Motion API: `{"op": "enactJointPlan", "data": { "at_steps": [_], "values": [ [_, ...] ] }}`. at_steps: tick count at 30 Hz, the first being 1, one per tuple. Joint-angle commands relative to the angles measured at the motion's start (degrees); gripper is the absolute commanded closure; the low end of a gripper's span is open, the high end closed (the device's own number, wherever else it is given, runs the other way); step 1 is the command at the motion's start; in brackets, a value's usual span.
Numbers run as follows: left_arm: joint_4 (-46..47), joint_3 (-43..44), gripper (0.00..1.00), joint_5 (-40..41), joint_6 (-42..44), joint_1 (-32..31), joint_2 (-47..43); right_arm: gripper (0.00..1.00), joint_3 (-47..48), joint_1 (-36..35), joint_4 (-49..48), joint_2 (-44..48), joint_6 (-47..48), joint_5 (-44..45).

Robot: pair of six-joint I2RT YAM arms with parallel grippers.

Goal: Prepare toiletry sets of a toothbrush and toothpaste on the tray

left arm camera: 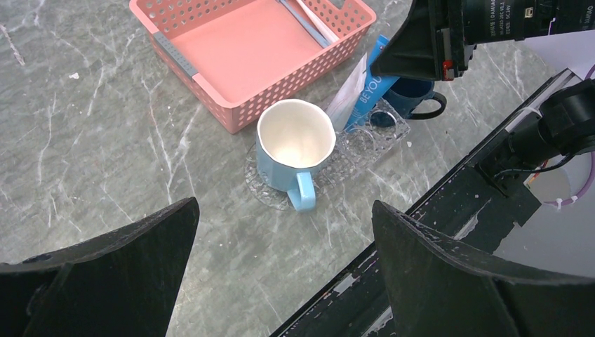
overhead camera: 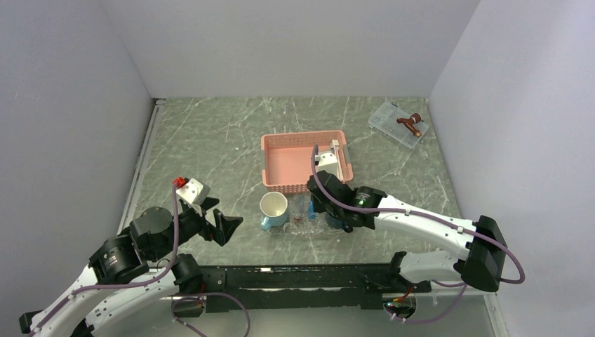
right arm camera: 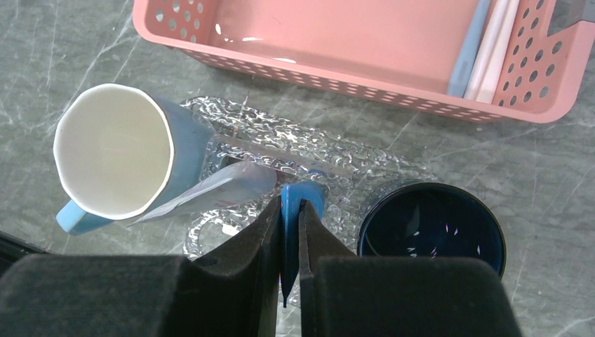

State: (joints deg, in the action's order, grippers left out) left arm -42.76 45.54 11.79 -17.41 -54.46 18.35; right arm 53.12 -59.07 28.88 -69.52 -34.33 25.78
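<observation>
My right gripper (right arm camera: 290,209) is shut on a blue toothpaste (right arm camera: 313,196) tube, held upright over the clear textured tray (right arm camera: 282,142) between two mugs. A second, pale flat tube (right arm camera: 214,189) leans on the light blue mug (right arm camera: 112,151). In the left wrist view the blue toothpaste (left arm camera: 373,86) stands tilted over the tray (left arm camera: 354,144). Toothbrushes (right arm camera: 491,49) lie along the right side of the pink basket (right arm camera: 337,31). My left gripper (left arm camera: 284,206) hangs open and holds nothing, over bare table to the left of the light mug (left arm camera: 295,140). From above, the left gripper (overhead camera: 223,228) is left of the tray (overhead camera: 298,229).
A dark blue mug (right arm camera: 430,228) stands at the tray's right end, close beside my right fingers. The pink basket (overhead camera: 305,160) sits just behind the tray. A small clear box (overhead camera: 398,124) with a brown object lies at the back right. A black rail (overhead camera: 295,277) runs along the near edge.
</observation>
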Motion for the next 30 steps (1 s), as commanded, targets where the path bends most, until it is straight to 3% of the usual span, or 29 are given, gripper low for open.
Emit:
{"op": "enactJointPlan", "data": {
  "at_steps": [1,30],
  "values": [
    [0.8,0.2,0.01,0.3,0.1,0.2,0.9,1.00,-0.8,0.1,-3.6,1.1,-1.5,2.9],
    [0.7,0.2,0.01,0.3,0.0,0.2,0.9,1.00,-3.2,0.1,-6.9,-1.2,-3.5,4.5]
  ]
}}
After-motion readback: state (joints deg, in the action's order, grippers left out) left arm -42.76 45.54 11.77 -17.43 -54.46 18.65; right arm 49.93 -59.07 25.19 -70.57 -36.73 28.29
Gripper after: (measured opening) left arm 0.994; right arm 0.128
